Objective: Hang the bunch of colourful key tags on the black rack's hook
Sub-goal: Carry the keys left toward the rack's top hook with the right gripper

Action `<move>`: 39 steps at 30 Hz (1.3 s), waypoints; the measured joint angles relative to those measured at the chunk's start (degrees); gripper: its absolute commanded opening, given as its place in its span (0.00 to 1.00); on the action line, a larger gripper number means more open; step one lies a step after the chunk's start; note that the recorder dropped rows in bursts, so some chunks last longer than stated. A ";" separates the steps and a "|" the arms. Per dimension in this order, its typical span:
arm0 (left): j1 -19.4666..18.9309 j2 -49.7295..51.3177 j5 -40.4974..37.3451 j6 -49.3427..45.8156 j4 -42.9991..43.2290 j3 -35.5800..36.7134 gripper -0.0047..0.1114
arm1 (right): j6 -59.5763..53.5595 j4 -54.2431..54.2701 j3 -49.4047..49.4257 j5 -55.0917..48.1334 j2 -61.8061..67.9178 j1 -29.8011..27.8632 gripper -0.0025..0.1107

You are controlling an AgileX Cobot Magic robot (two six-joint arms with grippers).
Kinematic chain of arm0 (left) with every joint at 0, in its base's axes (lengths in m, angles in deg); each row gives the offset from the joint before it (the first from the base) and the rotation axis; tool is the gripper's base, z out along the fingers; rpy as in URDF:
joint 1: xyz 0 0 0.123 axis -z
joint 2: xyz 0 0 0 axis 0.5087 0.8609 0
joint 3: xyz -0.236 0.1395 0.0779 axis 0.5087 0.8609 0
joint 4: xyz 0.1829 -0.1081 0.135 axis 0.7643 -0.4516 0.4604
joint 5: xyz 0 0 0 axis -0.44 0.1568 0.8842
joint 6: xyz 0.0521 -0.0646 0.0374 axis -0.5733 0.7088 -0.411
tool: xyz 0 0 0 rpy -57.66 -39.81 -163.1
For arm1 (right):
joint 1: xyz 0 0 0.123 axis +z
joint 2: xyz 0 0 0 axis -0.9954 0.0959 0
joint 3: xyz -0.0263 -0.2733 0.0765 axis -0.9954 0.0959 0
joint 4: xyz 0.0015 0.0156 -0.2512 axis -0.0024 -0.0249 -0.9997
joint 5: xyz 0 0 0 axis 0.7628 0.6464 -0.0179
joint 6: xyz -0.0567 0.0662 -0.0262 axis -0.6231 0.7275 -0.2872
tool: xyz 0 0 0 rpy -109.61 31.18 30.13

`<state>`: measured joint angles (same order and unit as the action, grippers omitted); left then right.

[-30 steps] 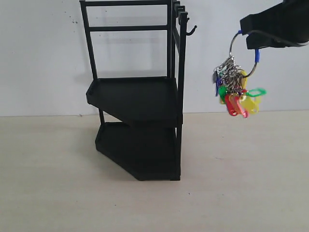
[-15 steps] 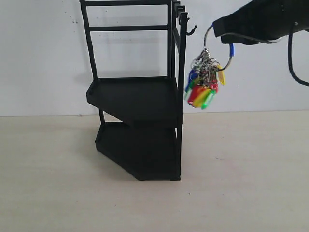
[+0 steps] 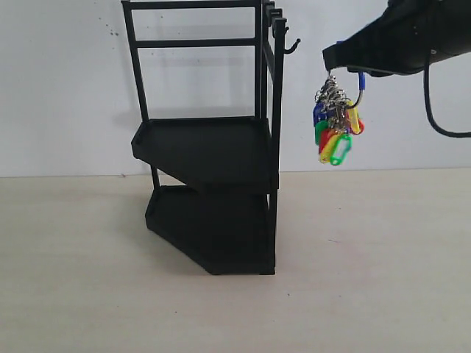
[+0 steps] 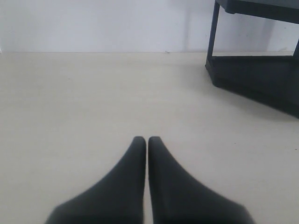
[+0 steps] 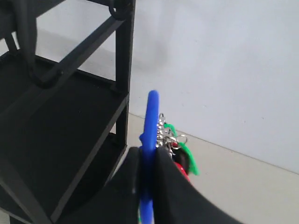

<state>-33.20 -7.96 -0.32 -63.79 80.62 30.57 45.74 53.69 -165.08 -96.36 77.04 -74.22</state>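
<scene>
The black rack [image 3: 213,184] stands on the table at centre, its lower tray [image 4: 261,79] showing in the left wrist view. The hook [image 3: 292,46] sticks out to the right from the top of its right post. My right gripper [image 3: 333,59] hangs in the air to the right of the hook, shut on the blue loop [image 5: 150,135] of the colourful key tag bunch [image 3: 335,125]. The tags dangle below it, apart from the rack. My left gripper [image 4: 147,140] is shut and empty, low over the table.
A white wall stands behind the rack. A black cable [image 3: 434,95] loops down from the right arm. The rack's post [image 5: 124,70] and upper tray [image 5: 51,126] lie close to the loop in the right wrist view.
The right gripper carried the bunch leftward toward the hook and a bit higher, then eased slightly back right. The tags swung left and now hang straighter again.
</scene>
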 measured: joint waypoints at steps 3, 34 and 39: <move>0.00 0.00 0.00 0.00 0.00 0.00 0.08 | 1.96 -1.25 0.00 1.04 0.09 0.48 0.02; 0.00 0.00 0.00 0.00 0.00 0.00 0.08 | 21.18 -24.23 -5.71 -7.62 0.13 10.93 0.02; 0.00 0.00 0.00 0.00 0.00 0.00 0.08 | 20.35 -24.23 -5.71 -10.30 0.13 10.93 0.02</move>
<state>-33.20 -7.96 -0.32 -63.79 80.62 30.57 66.09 29.45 -170.79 -106.65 77.17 -63.29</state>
